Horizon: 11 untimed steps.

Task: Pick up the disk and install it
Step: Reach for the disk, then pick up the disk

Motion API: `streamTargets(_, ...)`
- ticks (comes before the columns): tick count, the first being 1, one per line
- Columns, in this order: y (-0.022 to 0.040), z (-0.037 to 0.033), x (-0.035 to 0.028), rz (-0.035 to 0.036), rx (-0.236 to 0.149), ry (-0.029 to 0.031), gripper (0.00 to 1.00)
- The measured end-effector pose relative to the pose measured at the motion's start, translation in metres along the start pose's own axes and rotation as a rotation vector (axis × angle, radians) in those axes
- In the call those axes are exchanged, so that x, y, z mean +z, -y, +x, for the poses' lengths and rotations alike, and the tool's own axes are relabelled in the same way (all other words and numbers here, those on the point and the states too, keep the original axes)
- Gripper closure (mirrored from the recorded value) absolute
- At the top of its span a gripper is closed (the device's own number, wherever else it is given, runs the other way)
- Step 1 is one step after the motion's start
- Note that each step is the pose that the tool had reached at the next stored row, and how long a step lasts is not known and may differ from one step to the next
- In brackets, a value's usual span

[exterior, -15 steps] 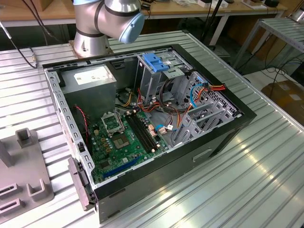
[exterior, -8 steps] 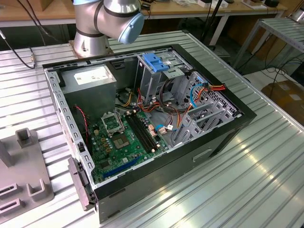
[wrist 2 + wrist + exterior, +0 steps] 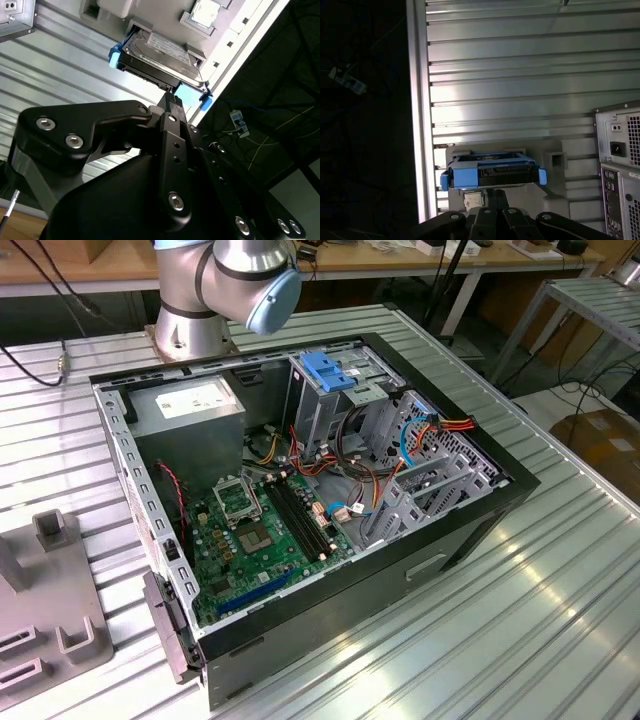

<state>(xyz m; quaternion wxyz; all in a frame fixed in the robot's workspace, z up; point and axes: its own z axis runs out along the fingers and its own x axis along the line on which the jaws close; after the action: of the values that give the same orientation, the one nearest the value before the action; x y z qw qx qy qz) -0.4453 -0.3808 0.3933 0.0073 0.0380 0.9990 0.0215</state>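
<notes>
Hovering w/ gripper [image 3: 172, 100] right at near end of disk [image 3: 159, 52] — disk standing upright in grey holder [image 3: 555, 160] on table [image 3: 520, 75], long axis apparently pointing away from gripper. Grip state — closed; whether pinching disk edge, cannot tell.

Lighting the exterior view evenly from above, streaking soft white glare along the ribbed metal surface [image 3: 540, 580]. Shading the inside of the open computer case [image 3: 330, 620] only lightly. Burning almost to white along the surface's edge in the first wrist view, dropping to near-black beyond it. Gleaming off the disk [image 3: 160, 50] face in the second wrist view, leaving its near side dark.
</notes>
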Motion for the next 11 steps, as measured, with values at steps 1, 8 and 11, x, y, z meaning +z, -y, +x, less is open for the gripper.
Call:
streamTargets(1,0.0000,0.0028,0.0000,0.0000,0.000,-0.0004,0.90)
streamTargets(8,0.0000,0.0197,-0.0002,0.0002,0.000,-0.0024,0.90)
streamTargets(11,0.0000,0.0202,-0.0003,0.0002,0.000,-0.0024,0.90)
